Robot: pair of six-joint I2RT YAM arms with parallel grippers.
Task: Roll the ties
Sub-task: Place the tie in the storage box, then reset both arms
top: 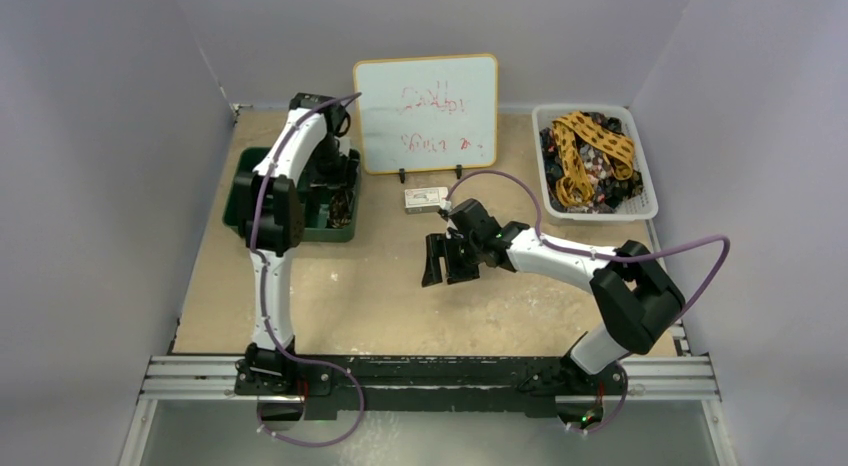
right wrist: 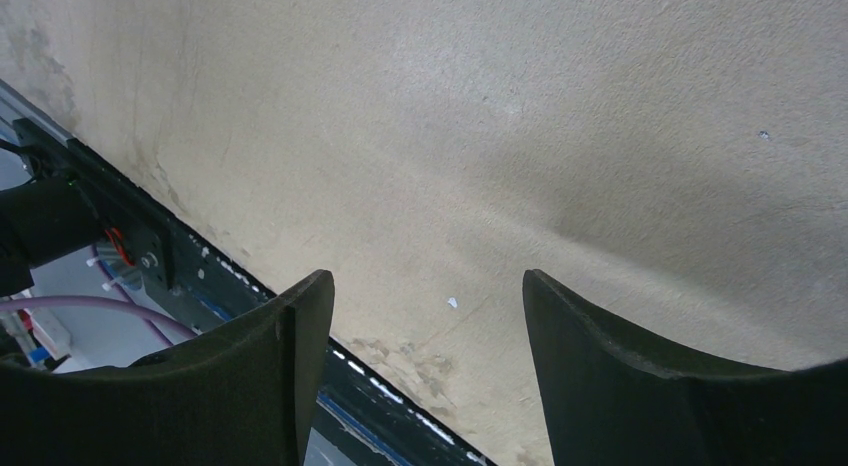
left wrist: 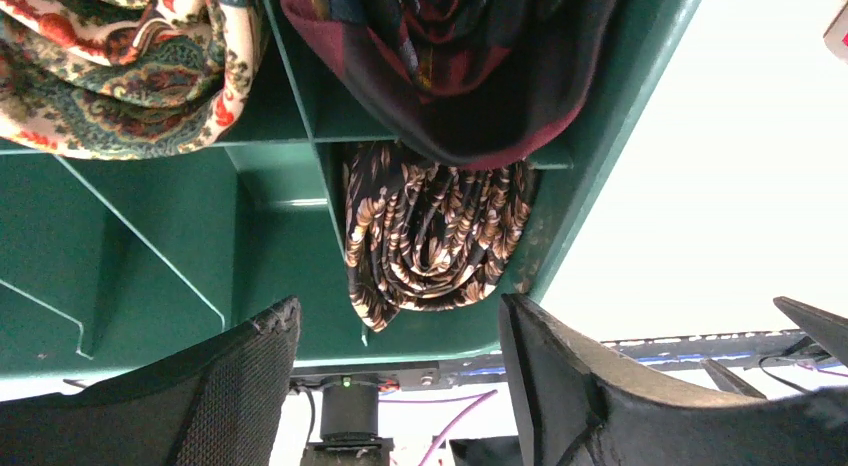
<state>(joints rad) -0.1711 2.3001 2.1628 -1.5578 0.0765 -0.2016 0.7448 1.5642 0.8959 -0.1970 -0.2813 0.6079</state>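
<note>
A rolled brown mottled tie (left wrist: 435,231) sits coiled in a corner compartment of the green divided bin (left wrist: 150,226). Two other rolled ties fill neighbouring compartments: a dark red one (left wrist: 450,56) and a paisley one (left wrist: 110,56). My left gripper (left wrist: 400,326) is open and empty, just above the brown coil; in the top view it is over the green bin (top: 243,191). My right gripper (top: 448,259) is open and empty above the bare table middle (right wrist: 500,136). A mustard tie with dark spots (top: 590,151) lies on a pile of dark ties in the white basket (top: 648,201).
A small whiteboard (top: 425,111) with red writing stands at the back centre. A small white box (top: 425,199) lies in front of it. The white basket is at the back right, the green bin at the back left. The black rail (top: 430,371) runs along the near edge.
</note>
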